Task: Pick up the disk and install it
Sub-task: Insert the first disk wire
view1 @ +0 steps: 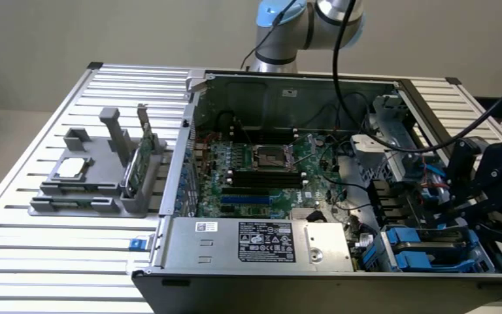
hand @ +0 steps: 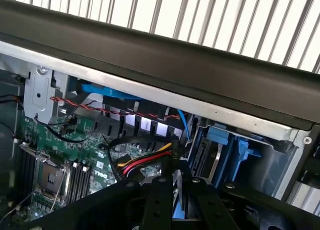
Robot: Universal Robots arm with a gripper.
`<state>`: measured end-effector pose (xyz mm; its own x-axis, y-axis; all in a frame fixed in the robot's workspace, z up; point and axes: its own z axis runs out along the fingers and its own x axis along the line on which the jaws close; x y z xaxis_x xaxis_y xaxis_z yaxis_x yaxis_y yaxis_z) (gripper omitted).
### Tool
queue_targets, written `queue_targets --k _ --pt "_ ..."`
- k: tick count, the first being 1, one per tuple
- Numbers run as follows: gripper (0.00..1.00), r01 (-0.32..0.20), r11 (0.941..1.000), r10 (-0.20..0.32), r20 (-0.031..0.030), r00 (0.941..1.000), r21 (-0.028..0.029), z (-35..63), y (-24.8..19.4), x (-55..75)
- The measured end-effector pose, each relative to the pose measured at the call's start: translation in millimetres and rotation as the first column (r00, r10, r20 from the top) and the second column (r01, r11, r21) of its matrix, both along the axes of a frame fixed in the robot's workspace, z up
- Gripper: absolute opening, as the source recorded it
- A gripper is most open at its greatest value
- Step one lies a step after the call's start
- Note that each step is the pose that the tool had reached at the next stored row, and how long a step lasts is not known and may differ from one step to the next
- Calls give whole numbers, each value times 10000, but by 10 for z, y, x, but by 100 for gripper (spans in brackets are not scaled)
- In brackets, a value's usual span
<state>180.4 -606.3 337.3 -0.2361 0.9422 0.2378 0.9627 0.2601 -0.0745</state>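
Wrist view: gripper (hand: pixel 178 182) clamped on the disk (hand: pixel 178 208) by its blue rail, near the blue drive bay (hand: pixel 225 142). Best kept square to the guides, clear of those power cables (hand: pixel 142 162), eased gently, never forced.

Ext cam high, angled down on whole PC case (view1: pixel 277 91), wrist cam close inside, shared: mobo (view1: pixel 260 176), blue bays (view1: pixel 430 252).

Bright even light, soft shadows, perhaps mild glare.
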Motion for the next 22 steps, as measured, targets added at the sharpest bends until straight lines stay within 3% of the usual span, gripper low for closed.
queue_targets --k 4,11,14,17,22 --pt "17 55 10000 -55 -11 10000 -83 55 3 0" --pt "17 353 9993 -354 -50 9994 -115 65 3 0" --pt "17 489 9987 -490 -69 9988 -164 66 4 -1" --pt "17 590 9979 -593 -88 9982 -279 65 3 -4" --pt "17 706 9957 -714 -116 9974 -596 60 3 -13"
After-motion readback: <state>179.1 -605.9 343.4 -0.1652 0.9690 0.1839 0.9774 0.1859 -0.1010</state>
